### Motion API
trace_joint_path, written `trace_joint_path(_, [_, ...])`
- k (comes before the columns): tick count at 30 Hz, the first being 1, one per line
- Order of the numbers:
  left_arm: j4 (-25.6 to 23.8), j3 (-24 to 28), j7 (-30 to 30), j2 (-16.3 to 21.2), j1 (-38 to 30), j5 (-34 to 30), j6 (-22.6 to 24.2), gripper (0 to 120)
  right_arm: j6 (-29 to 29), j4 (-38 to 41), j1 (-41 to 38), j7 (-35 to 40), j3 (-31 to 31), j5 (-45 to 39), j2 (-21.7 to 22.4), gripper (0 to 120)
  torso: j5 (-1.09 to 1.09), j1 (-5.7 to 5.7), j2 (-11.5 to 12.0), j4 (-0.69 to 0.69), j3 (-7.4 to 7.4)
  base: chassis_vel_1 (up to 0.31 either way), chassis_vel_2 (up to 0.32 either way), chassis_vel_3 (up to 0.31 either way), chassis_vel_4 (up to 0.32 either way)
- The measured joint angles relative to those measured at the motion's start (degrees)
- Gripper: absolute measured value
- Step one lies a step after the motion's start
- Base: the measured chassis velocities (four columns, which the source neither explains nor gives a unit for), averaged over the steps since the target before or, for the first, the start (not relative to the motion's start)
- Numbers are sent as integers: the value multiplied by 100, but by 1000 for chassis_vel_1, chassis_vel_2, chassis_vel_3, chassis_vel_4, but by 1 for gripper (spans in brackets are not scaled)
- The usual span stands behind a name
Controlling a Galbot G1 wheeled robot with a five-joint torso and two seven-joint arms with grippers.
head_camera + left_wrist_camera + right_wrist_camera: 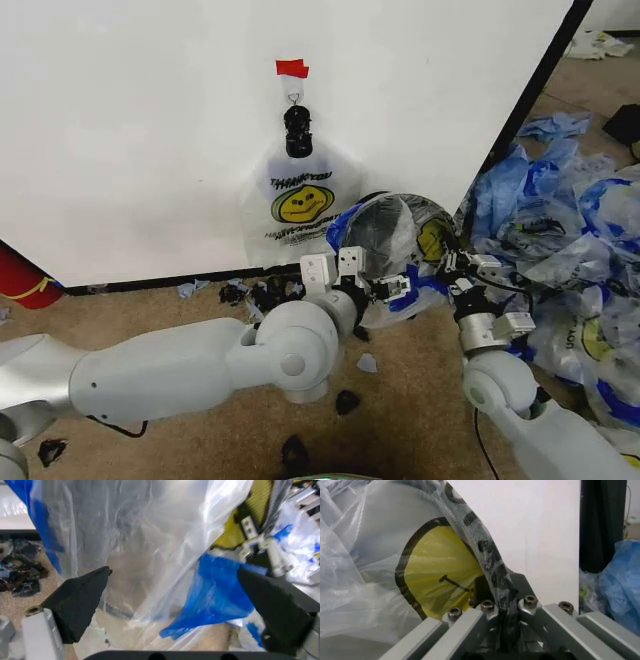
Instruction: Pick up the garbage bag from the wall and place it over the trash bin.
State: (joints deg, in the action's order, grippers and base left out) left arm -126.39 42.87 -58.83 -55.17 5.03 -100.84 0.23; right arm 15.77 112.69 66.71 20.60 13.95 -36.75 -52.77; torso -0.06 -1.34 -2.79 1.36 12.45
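The thin translucent smiley-print garbage bag drapes over the round black wire-mesh trash bin, between the spread left hand and the right hand pinching its rim.

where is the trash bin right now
In the head view the trash bin stands on the carpet by the wall's right end, draped in a bag, between both pincers.

Head view high, looking forward and down at the wall and carpeted floor, both arms below, left wrist view pressed close against the garbage bag between its jaws, right wrist view equally close, sharing that bag's yellow print and the wall.
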Motion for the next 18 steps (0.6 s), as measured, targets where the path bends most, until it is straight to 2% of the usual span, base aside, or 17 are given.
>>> trace_joint_path(7, [-117,-34,64,-78,-38,-198,-86,100,0,-70,-45,-3,0,-17,2,0,0,0,0,2,0,0,0,0,0])
trace_joint_path(13, [94,94,80,-354,-87,-203,-128,100,-2,-82,-66,-4,1,-34,1,0,1,0,0,1,0,0,0,0,0])
trace_joint_path(18, [192,197,79,-403,-134,-153,-119,100,-3,-48,-33,-2,28,-35,6,0,2,0,0,-2,0,0,0,0,0])
